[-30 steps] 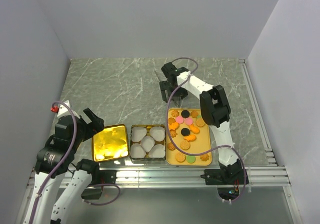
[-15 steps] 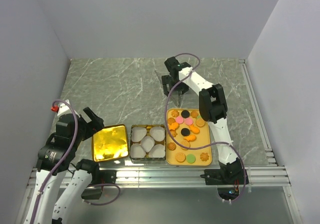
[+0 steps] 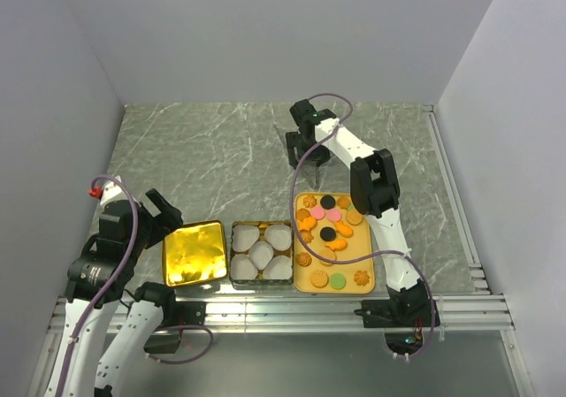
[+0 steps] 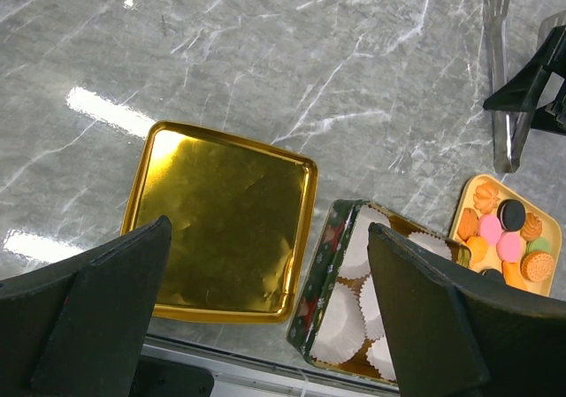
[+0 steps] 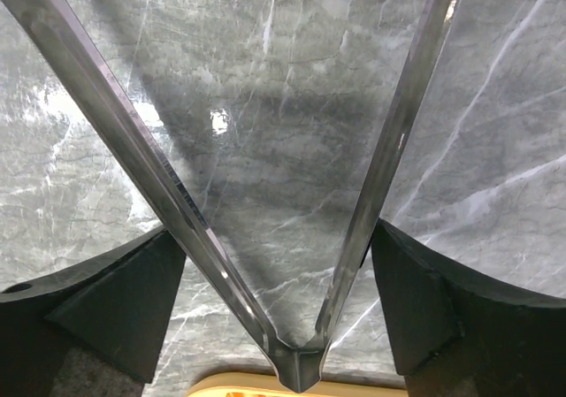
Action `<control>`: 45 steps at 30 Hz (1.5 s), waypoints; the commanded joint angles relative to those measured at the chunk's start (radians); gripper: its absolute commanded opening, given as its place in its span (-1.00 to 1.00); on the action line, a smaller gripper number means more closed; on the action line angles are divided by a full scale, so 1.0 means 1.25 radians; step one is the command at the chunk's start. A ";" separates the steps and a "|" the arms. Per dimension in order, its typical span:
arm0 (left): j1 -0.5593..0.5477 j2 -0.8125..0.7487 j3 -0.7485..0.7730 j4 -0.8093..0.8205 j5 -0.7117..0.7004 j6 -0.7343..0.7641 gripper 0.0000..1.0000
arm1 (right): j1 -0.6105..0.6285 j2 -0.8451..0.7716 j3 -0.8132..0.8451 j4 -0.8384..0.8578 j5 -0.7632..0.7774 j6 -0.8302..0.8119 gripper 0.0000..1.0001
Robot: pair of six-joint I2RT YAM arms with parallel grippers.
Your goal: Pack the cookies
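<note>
Grey marble table: the cookies (image 3: 329,229) sit on a yellow tray (image 3: 356,257), on the near side of the right gripper (image 3: 305,145). Its wide jaws straddle the tongs (image 5: 164,194), hinge toward the tray, legs pointing away. The left gripper (image 4: 265,229), also wide and empty, hovers over the gold lid (image 4: 221,220), so the right arm is nearer.

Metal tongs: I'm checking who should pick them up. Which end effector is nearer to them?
Right. The right end effector straddles the tongs, a finger outside each arm. The left end effector hovers over the gold lid, well away from them.
</note>
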 commanded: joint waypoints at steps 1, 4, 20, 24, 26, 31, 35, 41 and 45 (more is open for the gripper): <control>0.007 0.002 0.001 0.016 -0.006 -0.011 0.99 | -0.001 0.026 -0.012 -0.002 0.014 0.005 0.68; 0.007 0.002 0.001 0.016 -0.005 -0.010 0.99 | -0.003 0.010 -0.037 0.005 0.014 0.007 0.49; -0.002 -0.020 0.000 0.022 0.001 -0.006 0.99 | 0.006 -0.233 -0.096 -0.029 0.065 0.022 0.01; -0.007 -0.018 0.000 0.020 0.000 -0.008 0.99 | 0.007 -0.342 -0.129 -0.056 0.073 0.029 0.01; -0.008 -0.019 -0.001 0.020 -0.001 -0.009 0.99 | 0.010 -0.381 -0.164 -0.064 0.074 0.035 0.01; -0.026 -0.023 0.000 0.015 -0.010 -0.017 0.99 | 0.015 -0.523 -0.261 -0.081 0.078 0.063 0.01; -0.029 -0.018 0.000 0.016 -0.011 -0.019 0.99 | 0.026 -0.620 -0.362 -0.095 0.063 0.093 0.01; -0.020 0.000 0.001 0.008 -0.023 -0.029 0.99 | 0.088 -0.757 -0.433 -0.159 0.053 0.120 0.00; -0.025 0.002 0.004 0.005 -0.027 -0.030 0.99 | 0.142 -0.842 -0.482 -0.191 0.068 0.151 0.00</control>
